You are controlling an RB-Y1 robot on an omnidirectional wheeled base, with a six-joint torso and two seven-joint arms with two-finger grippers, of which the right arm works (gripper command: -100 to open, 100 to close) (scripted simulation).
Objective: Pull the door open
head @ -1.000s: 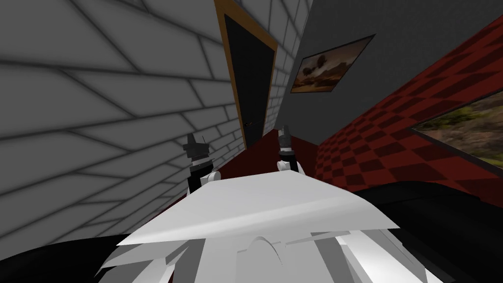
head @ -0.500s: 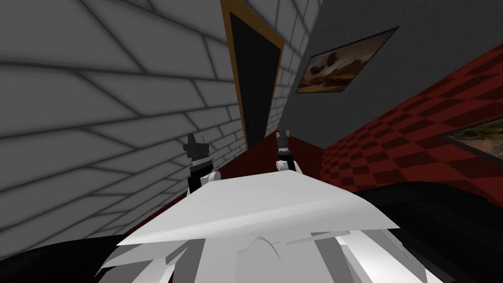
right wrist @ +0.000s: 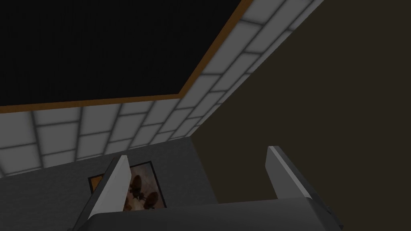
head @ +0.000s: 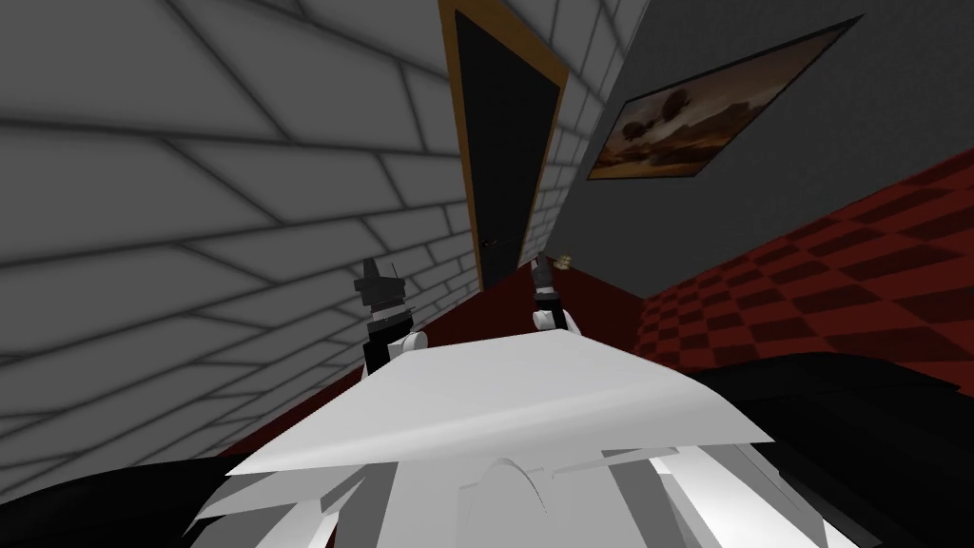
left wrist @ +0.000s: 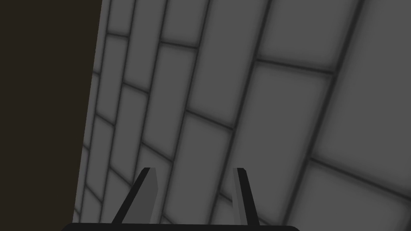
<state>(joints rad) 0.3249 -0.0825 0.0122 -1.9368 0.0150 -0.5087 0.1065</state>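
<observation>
The dark door [head: 504, 152] looks shut in its orange frame [head: 457, 143] up ahead, well beyond reach — so both arms ride low, waiting. Right gripper [head: 540, 264] aims doorward, fingers apart, empty; left gripper [head: 378, 273] likewise spread, close beside the brick wall [head: 190, 190] — tight there, open red floor [head: 599, 295] to the right.

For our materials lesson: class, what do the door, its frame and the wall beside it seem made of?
Door: flat matt black, material unclear. Frame: plain orange-brown, perhaps wood. Wall: light grey blocks with dark joints, looks like masonry.
</observation>
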